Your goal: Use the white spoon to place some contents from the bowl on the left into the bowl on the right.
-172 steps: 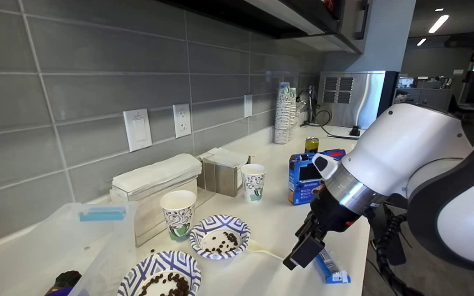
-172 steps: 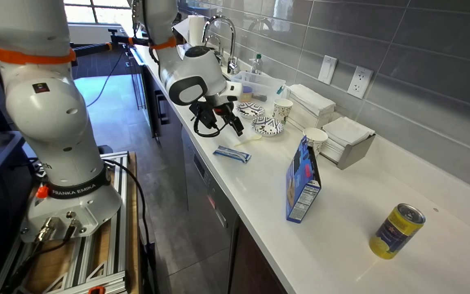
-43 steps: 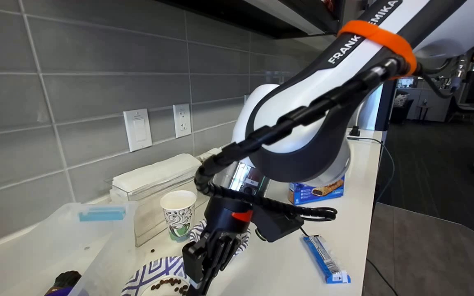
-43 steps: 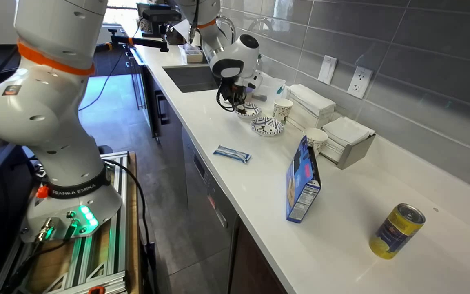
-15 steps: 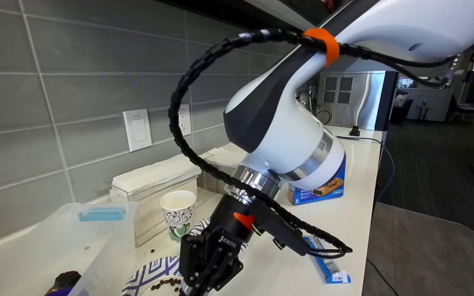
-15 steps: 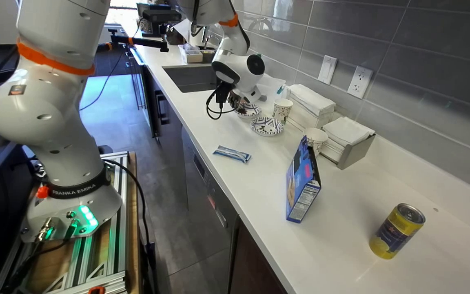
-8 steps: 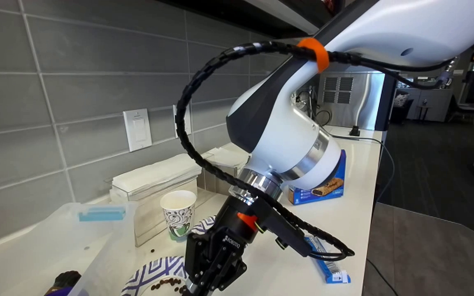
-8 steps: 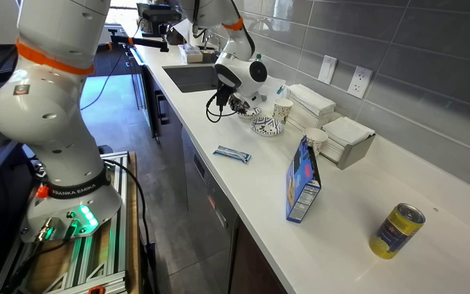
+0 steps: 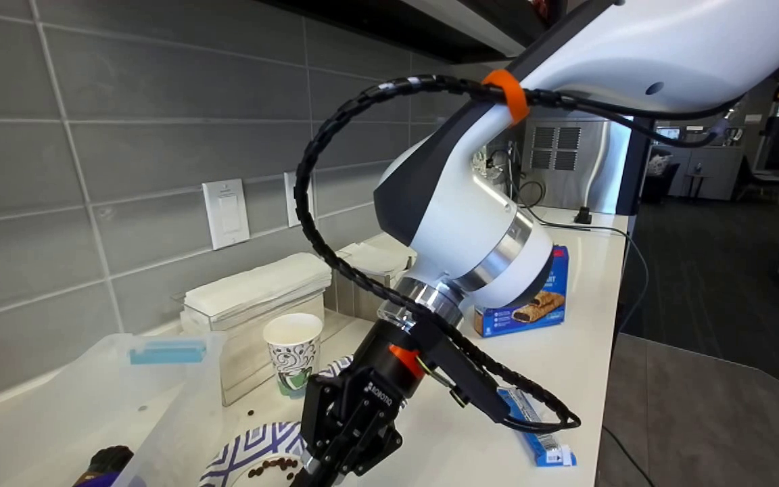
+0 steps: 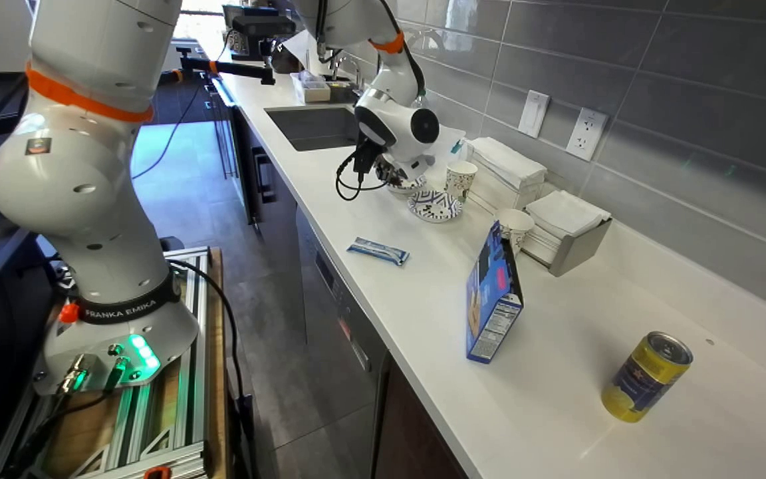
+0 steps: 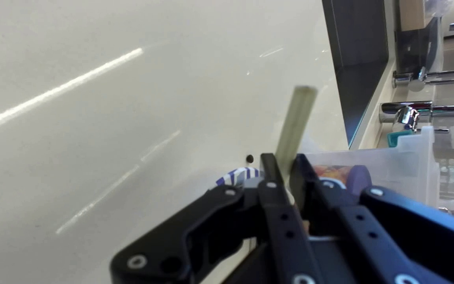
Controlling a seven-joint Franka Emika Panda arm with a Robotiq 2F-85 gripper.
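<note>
We hold the spoon [image 11: 298, 114] by its handle, pinched in our pincer [image 11: 285, 162], at the bowl [image 9: 254, 444] nearest the tub [image 9: 190, 399]. Between sink [image 10: 313, 128] and packet [image 10: 378, 251] we have open counter [image 10: 326, 209] right to its front edge.

The white spoon [image 11: 296, 122], slender handle slanting out, is clamped in the pincer [image 11: 285, 159]. Nearest the pincer sits a patterned paper bowl [image 9: 254, 443] of dark beans [image 9: 281, 462]; farther off, a second bowl [image 10: 446, 199].

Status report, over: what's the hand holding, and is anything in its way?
Hand shut on white spoon, near left paper bowl. Scoop end not discernible. Paper cup close beside right paper bowl, might get in the way.
</note>
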